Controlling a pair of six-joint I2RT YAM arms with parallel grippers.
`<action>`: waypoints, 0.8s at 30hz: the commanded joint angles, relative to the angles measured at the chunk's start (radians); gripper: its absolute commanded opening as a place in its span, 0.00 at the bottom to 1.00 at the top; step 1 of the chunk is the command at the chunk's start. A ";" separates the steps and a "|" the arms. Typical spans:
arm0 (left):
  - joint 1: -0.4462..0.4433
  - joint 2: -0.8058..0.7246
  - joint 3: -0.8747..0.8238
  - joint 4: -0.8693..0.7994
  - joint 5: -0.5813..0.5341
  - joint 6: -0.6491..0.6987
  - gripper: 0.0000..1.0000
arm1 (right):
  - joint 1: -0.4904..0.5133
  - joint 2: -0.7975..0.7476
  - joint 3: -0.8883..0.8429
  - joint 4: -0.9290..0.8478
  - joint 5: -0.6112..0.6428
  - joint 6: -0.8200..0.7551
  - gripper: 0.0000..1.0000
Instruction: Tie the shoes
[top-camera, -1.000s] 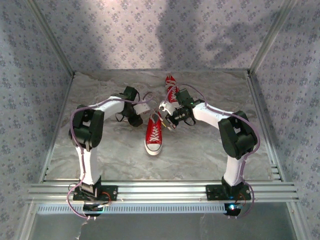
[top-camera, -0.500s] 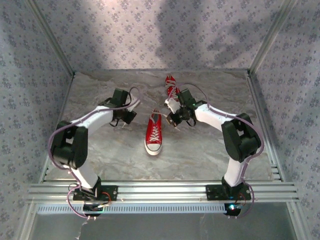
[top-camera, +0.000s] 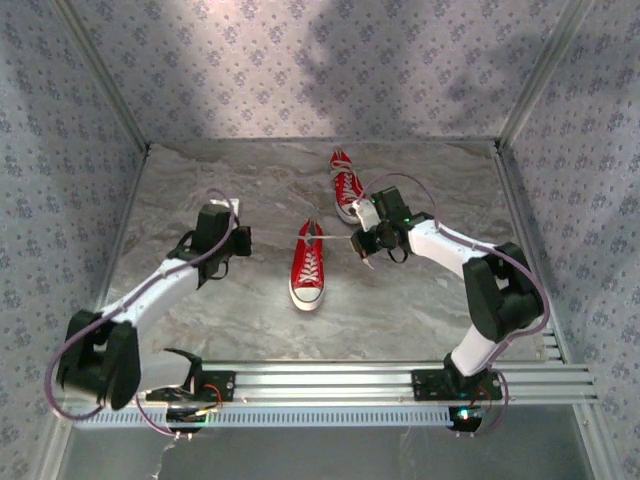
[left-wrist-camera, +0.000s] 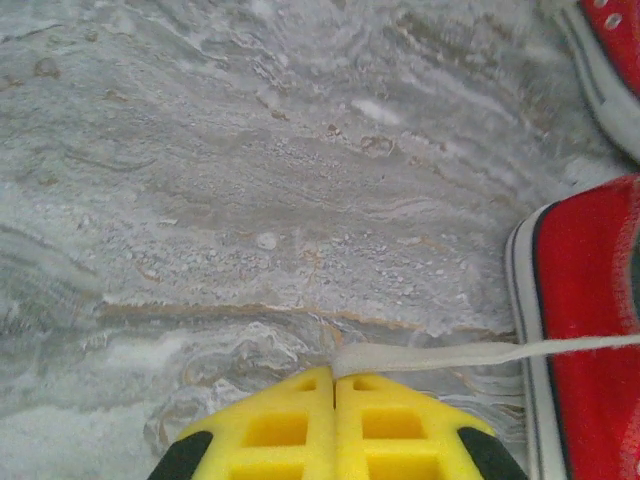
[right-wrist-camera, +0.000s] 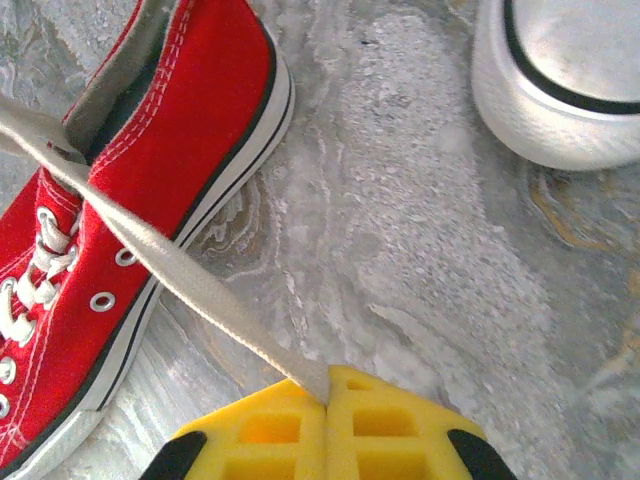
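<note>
Left gripper (left-wrist-camera: 333, 378) drawn outward, right gripper (right-wrist-camera: 328, 385) too, each pinching lace (left-wrist-camera: 440, 355), bare table (left-wrist-camera: 250, 200) alongside

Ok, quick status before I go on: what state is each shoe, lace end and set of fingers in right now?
Near shoe: upright, no bow yet, lace ends stretched out sideways.
Far shoe: upright; laces too small to judge.
Left fingers: shut on left lace end.
Right fingers: shut on right lace end.
Left lace end: taut, pinched at its tip.
Right lace end: taut, pinched short of its tip.
</note>
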 joint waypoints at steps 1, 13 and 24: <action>0.006 -0.087 -0.066 0.031 -0.011 -0.149 0.00 | -0.003 -0.059 -0.026 -0.003 0.047 0.039 0.00; 0.015 -0.157 -0.188 -0.102 -0.189 -0.337 0.00 | -0.075 -0.088 -0.092 -0.038 0.203 0.166 0.00; 0.073 -0.139 -0.187 -0.258 -0.307 -0.444 0.00 | -0.148 -0.018 -0.072 -0.088 0.202 0.194 0.00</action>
